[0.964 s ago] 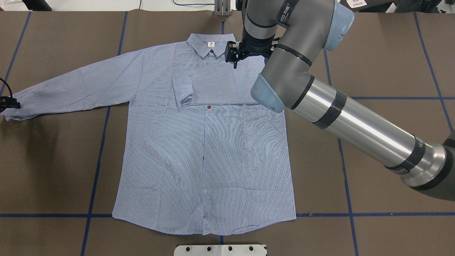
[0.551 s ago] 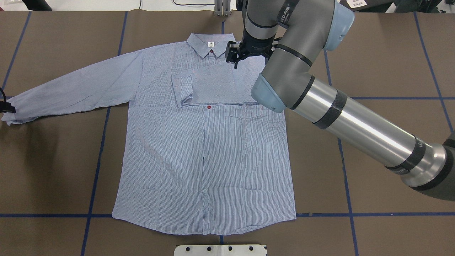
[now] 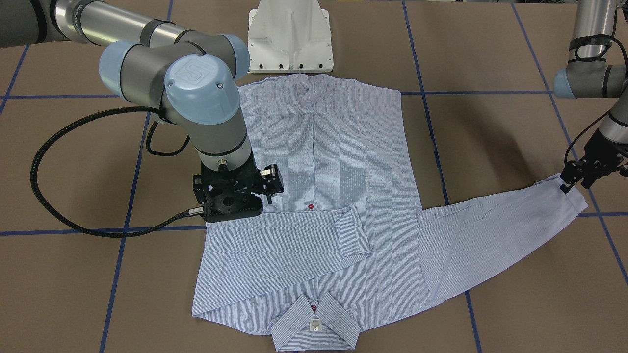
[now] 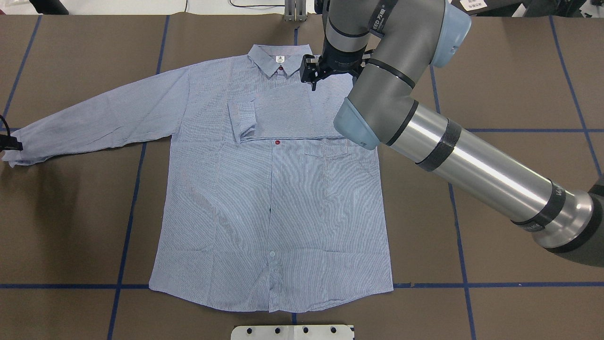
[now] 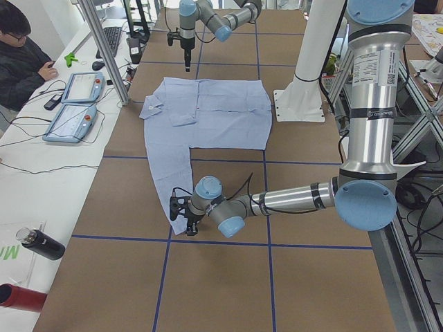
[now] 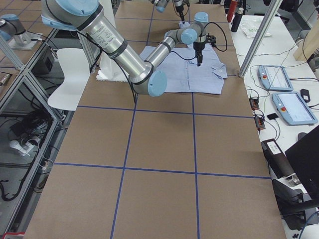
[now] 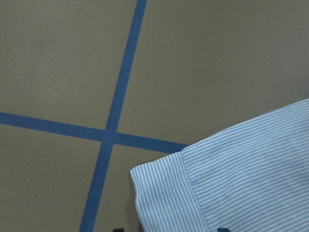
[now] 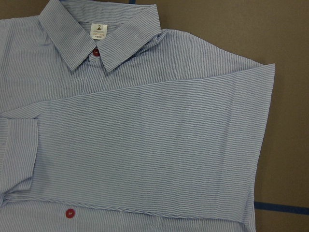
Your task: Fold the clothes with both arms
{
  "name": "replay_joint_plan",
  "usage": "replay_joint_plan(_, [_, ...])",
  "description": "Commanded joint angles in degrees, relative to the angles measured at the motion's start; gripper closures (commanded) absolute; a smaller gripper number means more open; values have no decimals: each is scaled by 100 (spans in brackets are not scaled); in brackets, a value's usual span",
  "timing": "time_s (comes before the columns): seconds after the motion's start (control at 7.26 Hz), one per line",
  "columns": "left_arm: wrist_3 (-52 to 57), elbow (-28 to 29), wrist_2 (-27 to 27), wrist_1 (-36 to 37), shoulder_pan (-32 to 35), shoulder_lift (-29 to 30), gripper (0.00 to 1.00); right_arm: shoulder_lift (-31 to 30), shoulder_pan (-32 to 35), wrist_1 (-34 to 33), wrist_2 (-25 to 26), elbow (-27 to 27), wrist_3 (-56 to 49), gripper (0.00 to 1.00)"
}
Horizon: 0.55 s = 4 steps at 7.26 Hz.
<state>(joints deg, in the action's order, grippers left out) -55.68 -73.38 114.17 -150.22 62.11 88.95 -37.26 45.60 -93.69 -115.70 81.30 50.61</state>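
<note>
The striped shirt [image 4: 264,203] lies flat and face up on the brown table, collar [image 4: 278,59] at the far side. One sleeve [image 4: 283,111] is folded across the chest, its cuff [image 4: 241,118] near the placket. The other sleeve [image 4: 104,113] stretches out to the left. My left gripper [image 3: 571,185] is low at that sleeve's cuff [image 7: 164,193]. Its two tips sit apart at the bottom edge of the left wrist view, so it is open around the cuff. My right gripper [image 4: 311,80] hovers above the folded sleeve beside the collar. It looks open and holds nothing.
The white pedestal [image 3: 290,39] stands at the shirt's hem side. Blue tape lines [image 4: 127,226] grid the table. Beyond the collar edge sits a person [image 5: 21,55], with teach pendants [image 5: 73,111], bottles [image 5: 41,245] and a metal post [image 5: 104,48].
The left gripper has shifted slightly toward the left edge and nearer, and the cuff end moved a little with it. The right gripper has barely moved.
</note>
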Motion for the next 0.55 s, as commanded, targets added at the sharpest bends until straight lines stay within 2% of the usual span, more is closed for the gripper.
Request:
replay_joint_plan(0.0, [-100,-1,0,1,-216,17,29,0,2,0,13,0,-7,1])
replay_joint_plan(0.41, [-101,-1,0,1,-252,-9,29,8,11,0,-5,9,2,1])
